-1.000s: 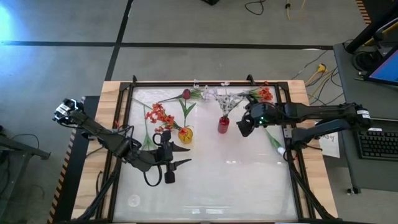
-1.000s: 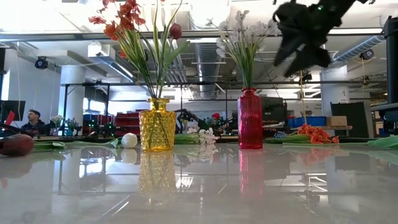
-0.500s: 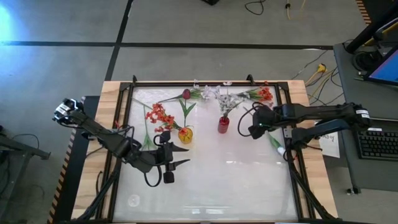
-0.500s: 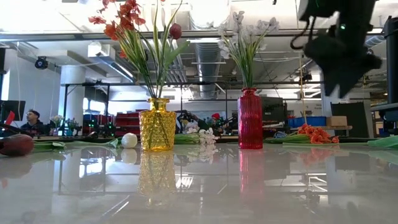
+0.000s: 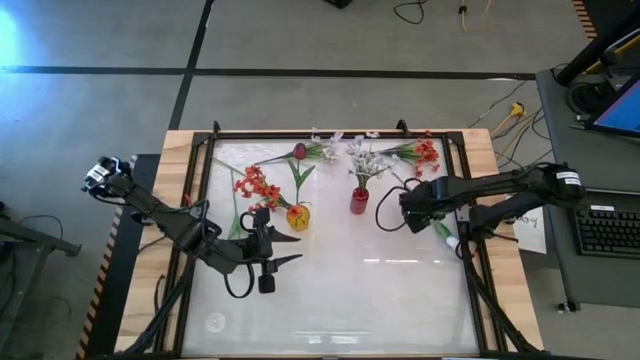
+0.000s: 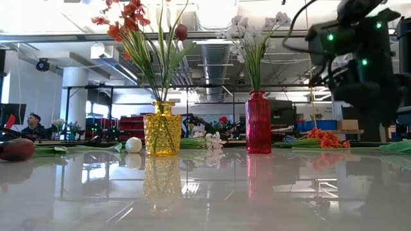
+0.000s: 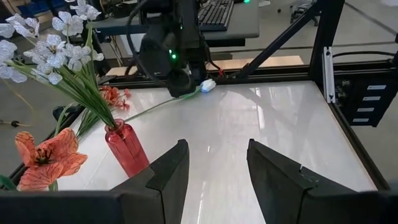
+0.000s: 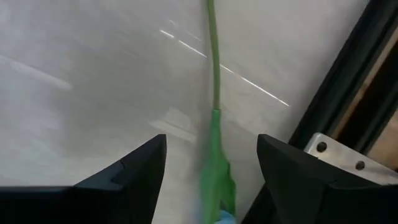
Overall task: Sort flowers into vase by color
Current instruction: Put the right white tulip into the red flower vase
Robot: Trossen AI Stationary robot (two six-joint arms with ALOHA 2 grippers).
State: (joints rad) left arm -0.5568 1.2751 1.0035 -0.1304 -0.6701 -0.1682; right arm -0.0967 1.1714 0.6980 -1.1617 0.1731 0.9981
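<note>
- The yellow vase (image 5: 298,216) holds red-orange sprays (image 5: 252,184) and a dark red tulip (image 5: 299,151).
- The red vase (image 5: 359,201), right of the yellow vase, holds white sprays (image 5: 366,158).
- My right gripper (image 5: 409,213) has moved right of the red vase, jaws apart over a white tulip bud's stem (image 8: 214,68).
- My left gripper (image 5: 272,246) waits open, below the yellow vase.

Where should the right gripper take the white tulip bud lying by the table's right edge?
Judging by its pose, mid-stem, from above: the white tulip bud lies flat, its thin green stem running between the right gripper's open fingers, so closing across the stem avoids the bulky bud.
</note>
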